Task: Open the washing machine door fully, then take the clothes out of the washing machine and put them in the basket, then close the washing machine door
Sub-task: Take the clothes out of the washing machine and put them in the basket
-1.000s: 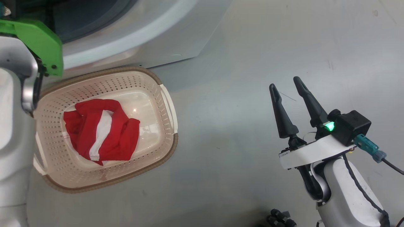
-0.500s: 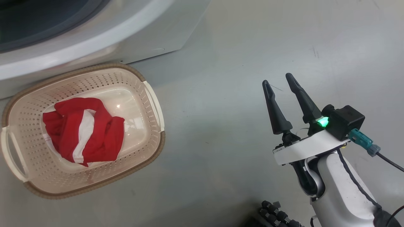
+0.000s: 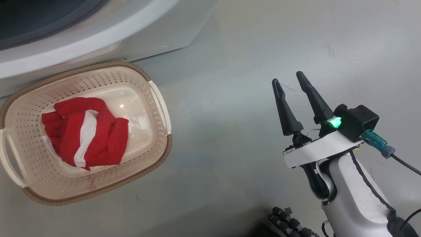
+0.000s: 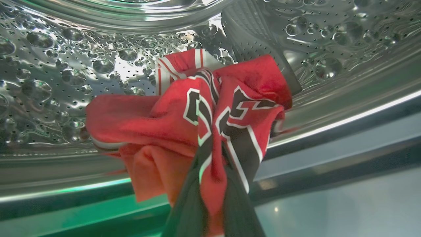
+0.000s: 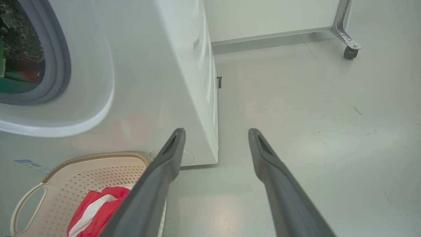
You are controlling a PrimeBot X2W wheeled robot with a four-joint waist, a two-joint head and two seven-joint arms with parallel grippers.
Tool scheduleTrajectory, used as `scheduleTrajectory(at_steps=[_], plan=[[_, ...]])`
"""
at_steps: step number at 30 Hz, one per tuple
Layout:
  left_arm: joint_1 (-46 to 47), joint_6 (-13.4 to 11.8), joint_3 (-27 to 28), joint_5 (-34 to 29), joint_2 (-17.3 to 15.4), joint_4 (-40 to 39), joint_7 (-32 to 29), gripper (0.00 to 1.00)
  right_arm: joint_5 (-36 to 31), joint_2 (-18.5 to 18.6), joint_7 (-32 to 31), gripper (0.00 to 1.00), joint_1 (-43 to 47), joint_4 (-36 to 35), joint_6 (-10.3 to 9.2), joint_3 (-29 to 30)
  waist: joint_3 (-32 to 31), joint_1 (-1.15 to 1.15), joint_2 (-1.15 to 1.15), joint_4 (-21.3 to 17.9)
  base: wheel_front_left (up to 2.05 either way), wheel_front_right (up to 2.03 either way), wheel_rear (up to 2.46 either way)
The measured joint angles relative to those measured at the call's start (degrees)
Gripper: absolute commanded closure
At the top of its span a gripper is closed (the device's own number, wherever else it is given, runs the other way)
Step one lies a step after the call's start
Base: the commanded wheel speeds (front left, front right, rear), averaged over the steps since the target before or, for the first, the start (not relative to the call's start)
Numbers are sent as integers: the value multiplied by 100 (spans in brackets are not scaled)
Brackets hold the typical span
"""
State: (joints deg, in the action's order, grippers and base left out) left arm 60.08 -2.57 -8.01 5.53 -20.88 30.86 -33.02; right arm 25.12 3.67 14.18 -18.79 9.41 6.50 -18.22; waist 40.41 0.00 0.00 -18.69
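Item: red jersey (image 4: 171,118), black-and-white lettering, bunched.
Held by: left hand (image 4: 212,171), clamped tight on gathered cloth.
Location: inside steel drum (image 4: 65,72), just beyond hand, above drum lip (image 4: 329,118).
Related: red garment (image 3: 82,131) lying in basket (image 3: 144,95); basket on floor (image 3: 230,131) against washing machine (image 5: 158,82).
Right hand (image 3: 287,77): spread apart, empty, well clear of basket.
Risks: loose folds hanging beside left hand may snag on lip during withdrawal. Narrow pinch may slip, so jersey could drop short of basket.
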Motion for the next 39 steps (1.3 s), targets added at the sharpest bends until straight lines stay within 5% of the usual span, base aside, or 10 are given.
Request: scheduleTrajectory(at_steps=[10,23,39], plan=[[75,-26,24,80,247,-177,280,100,-2,26,1,0,-98,73,18,65,17,0,0,114,0,0,0],[-28,-179,209,359,746,-770,1530,100,-74,200,2,0,-104,113,45,274,-109,0,0,441,0,0,0],[-1281,-274,238,580,1326,-1499,3054,100,-267,322,10,0,-26,121,45,349,-617,0,0,854,0,0,0]])
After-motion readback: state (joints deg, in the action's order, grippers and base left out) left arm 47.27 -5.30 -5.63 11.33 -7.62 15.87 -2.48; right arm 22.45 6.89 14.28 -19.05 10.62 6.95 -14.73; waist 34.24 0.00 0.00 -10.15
